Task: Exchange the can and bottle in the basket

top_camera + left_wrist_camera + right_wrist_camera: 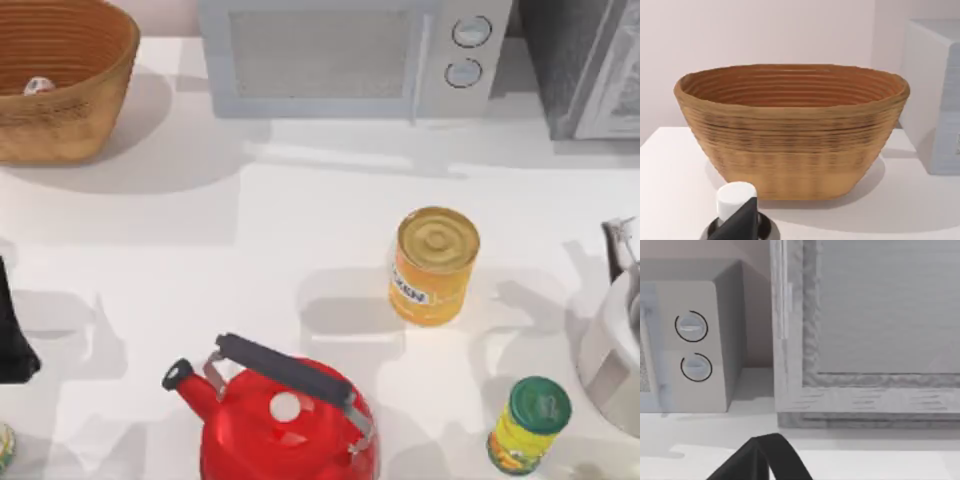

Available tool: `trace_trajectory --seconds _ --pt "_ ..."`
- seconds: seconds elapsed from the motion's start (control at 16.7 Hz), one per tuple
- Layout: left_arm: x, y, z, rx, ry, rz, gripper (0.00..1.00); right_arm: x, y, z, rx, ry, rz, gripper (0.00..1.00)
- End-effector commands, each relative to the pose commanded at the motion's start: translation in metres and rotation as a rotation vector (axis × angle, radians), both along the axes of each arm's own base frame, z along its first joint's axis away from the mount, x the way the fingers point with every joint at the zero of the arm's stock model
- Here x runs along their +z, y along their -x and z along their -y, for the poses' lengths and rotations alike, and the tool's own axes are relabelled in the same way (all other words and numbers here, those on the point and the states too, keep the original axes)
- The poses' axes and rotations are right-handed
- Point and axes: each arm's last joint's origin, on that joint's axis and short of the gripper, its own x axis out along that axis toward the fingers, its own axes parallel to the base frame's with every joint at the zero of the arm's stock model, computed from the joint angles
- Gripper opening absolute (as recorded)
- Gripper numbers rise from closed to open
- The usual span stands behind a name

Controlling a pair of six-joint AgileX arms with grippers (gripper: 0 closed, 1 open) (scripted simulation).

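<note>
On the table I count one basket (62,95) at the far left corner with one bottle (38,86) inside, one can (433,266) standing right of centre with open room around it, and a green-lidded can nearer me; my left gripper (12,345) waits at the left edge, well apart from them all, grip state unclear

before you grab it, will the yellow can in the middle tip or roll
The yellow can stands upright on the table and looks squat, so it probably resists tipping. Its round, smooth-looking wall may slip in a light pinch. Laid on its side, it would likely roll.
</note>
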Motion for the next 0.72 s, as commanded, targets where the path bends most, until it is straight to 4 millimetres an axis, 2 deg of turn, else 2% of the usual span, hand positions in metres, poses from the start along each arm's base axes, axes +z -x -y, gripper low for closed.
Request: trace_trajectory --seconds 0.18,0.36,0.54,0.72 --pt "0.002 0.000 0.000 0.003 0.000 -0.005 1.00 0.000 0.000 0.000 0.000 0.000 0.000 1.00" --pt "0.018 -0.002 -0.002 0.020 -0.001 -0.052 1.00 0.000 0.000 0.000 0.000 0.000 0.000 1.00" --pt "0.050 -0.010 -0.004 0.036 -0.004 -0.143 1.00 0.000 0.000 0.000 0.000 0.000 0.000 1.00" --pt "0.091 -0.031 -0.006 0.041 -0.008 -0.263 1.00 0.000 0.000 0.000 0.000 0.000 0.000 1.00"
